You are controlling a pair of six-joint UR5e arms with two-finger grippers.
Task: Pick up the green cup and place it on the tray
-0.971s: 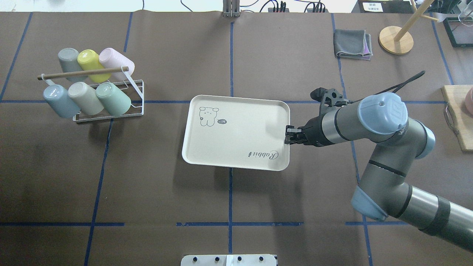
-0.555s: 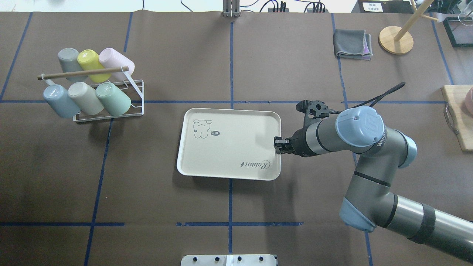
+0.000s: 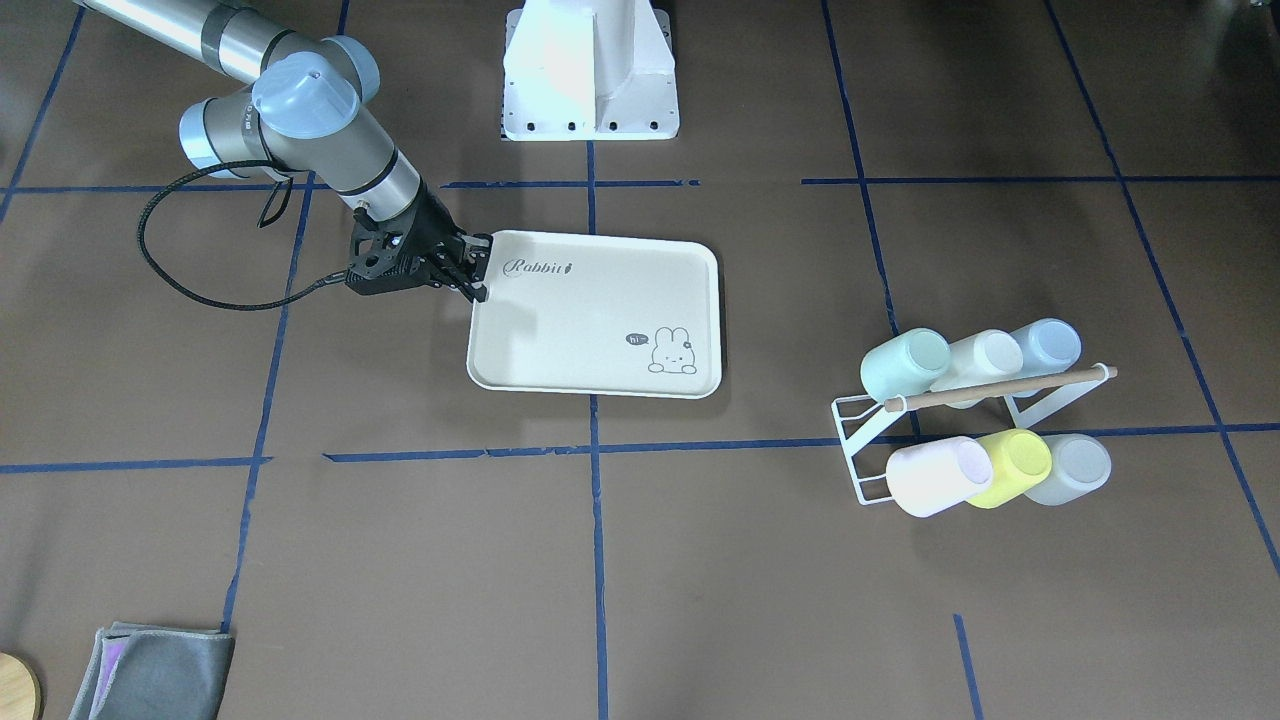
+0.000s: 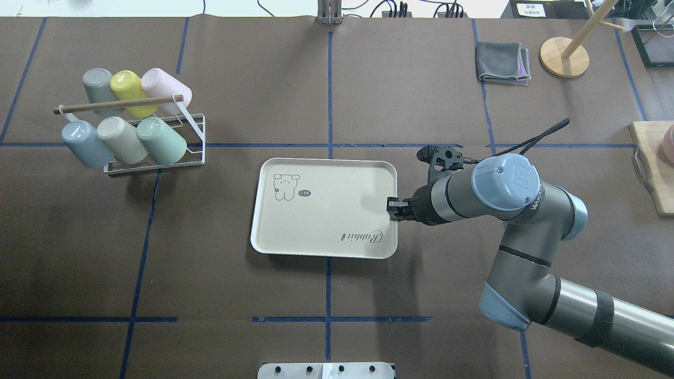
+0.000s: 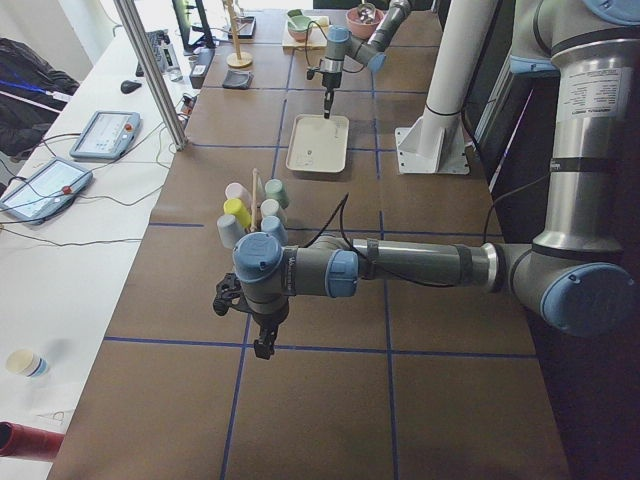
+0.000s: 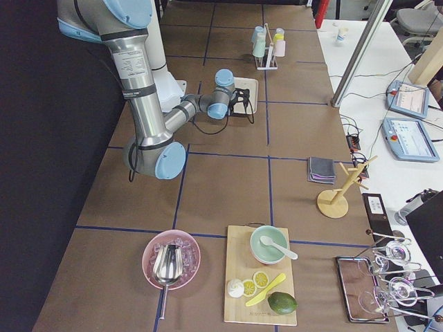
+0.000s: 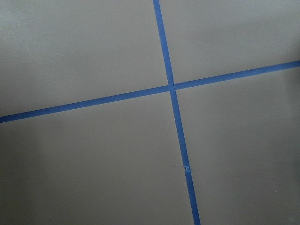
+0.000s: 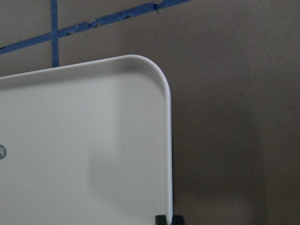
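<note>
The green cup [image 4: 160, 140] lies on its side in the front row of a white wire rack [image 4: 196, 138], at the left of the table; it also shows in the front-facing view [image 3: 905, 362]. The cream tray [image 4: 324, 226] with the bunny drawing lies near the table's middle. My right gripper [image 4: 393, 206] is shut on the rim of the tray's right edge; the right wrist view shows its fingertips [image 8: 161, 219] pinching that rim [image 8: 168, 140]. My left gripper [image 5: 262, 342] shows only in the exterior left view, over bare table beyond the rack; I cannot tell its state.
The rack also holds blue, beige, grey, yellow and pink cups. A grey cloth [image 4: 503, 63] and a wooden stand [image 4: 564, 57] sit at the far right. A wooden board [image 4: 653, 168] lies at the right edge.
My right gripper has dragged the tray to the left and nearer to the robot's side. The cups on the rack have not moved.
</note>
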